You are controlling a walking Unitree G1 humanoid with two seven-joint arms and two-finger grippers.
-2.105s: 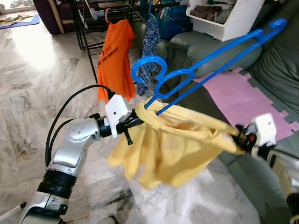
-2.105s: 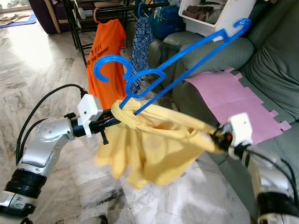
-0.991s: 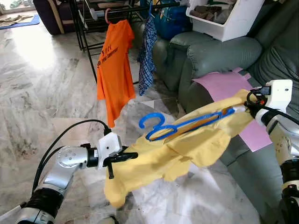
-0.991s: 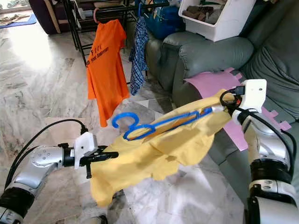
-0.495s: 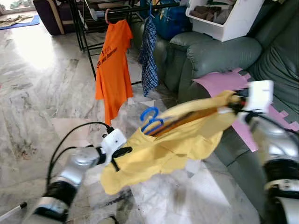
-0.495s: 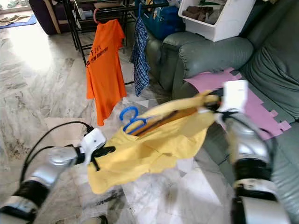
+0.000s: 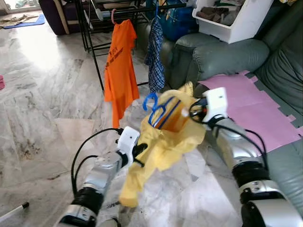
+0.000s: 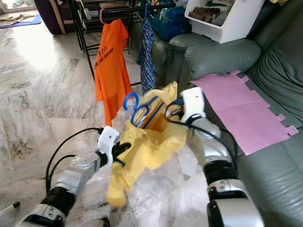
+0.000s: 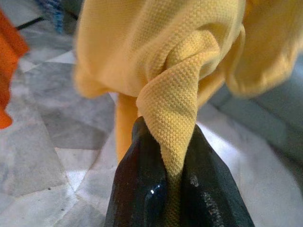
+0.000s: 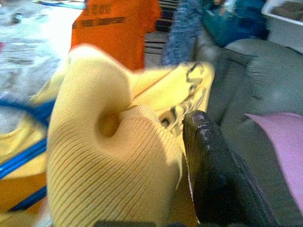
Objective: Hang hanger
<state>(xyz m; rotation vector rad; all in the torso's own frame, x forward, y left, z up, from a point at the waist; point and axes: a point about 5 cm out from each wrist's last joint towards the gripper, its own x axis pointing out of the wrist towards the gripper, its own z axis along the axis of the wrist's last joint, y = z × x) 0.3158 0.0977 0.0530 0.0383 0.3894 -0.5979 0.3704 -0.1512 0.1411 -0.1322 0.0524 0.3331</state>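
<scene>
A yellow shirt hangs bunched between my two grippers over the marble floor. A blue hanger sits inside it, its hook poking out at the top. My left gripper is low and shut on a fold of the shirt, pinched between its black fingers. My right gripper is higher, at the shirt's collar, shut on the fabric beside one black finger. Part of the hanger shows under the cloth.
A black drying rack stands at the back with an orange shirt and a blue plaid shirt on hangers. A green sofa on the right carries a pink mat and a white basket.
My right gripper has swung in from the right toward the middle, so the stretched shirt is now bunched and the hanger stands steeper. The left gripper has moved down.
</scene>
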